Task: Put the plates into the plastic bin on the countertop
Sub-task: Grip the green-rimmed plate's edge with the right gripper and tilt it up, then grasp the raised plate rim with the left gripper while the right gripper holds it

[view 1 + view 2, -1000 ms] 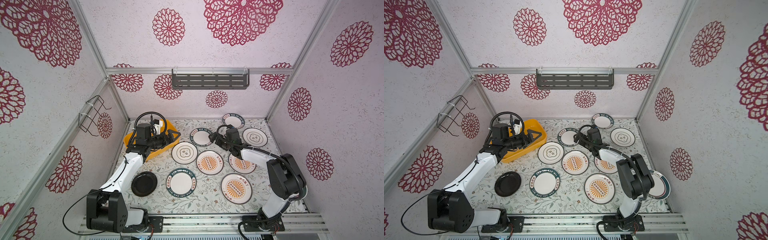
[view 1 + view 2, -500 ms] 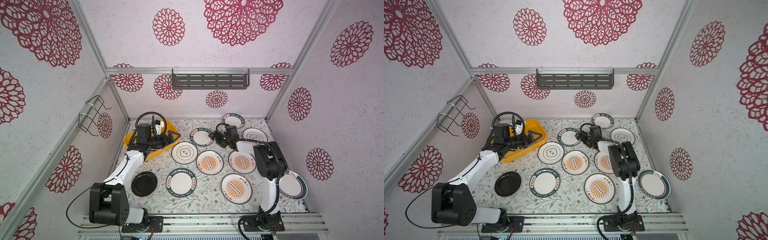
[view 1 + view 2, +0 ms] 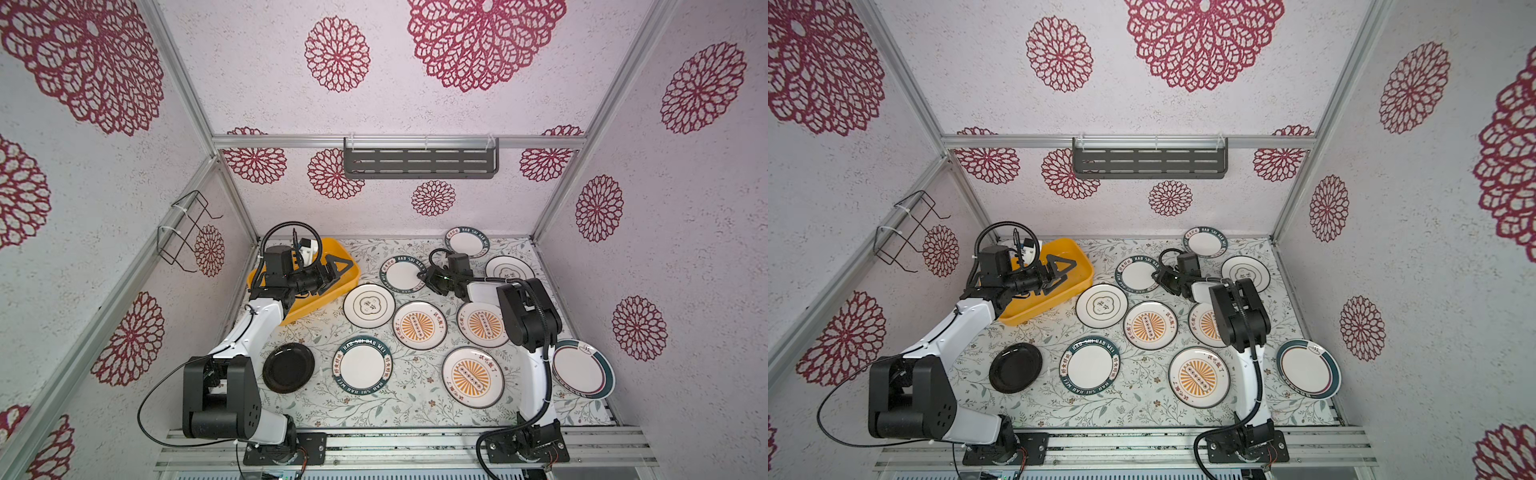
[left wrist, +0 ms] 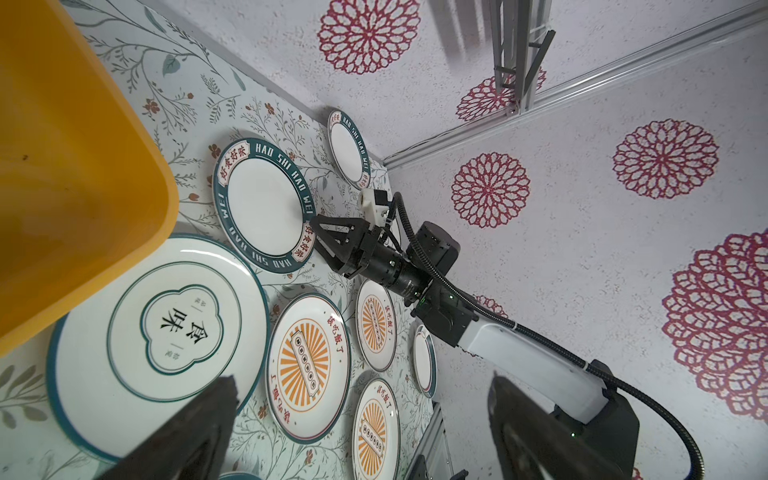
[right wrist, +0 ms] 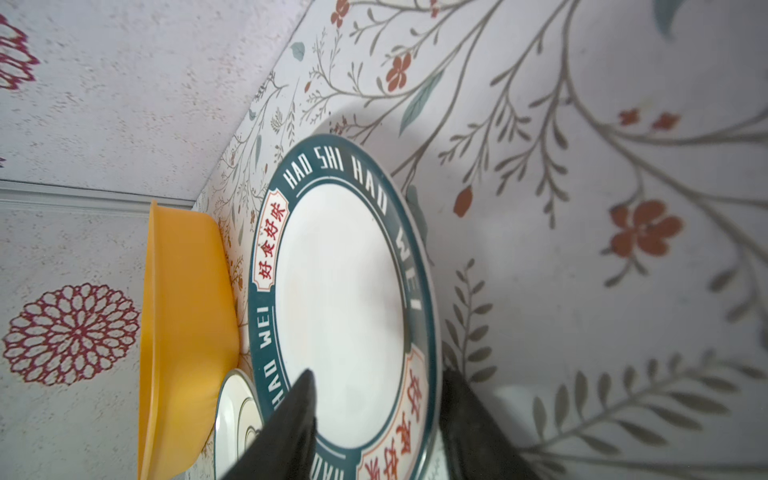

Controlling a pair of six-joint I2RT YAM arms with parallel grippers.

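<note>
The left gripper is wide open and holds nothing. The bin is right under it. The right gripper has one finger on each side of a teal plate rim. I cannot tell if it pinches the rim. The bin sits just past that plate. Other plates lie near its arm on the countertop.
</note>
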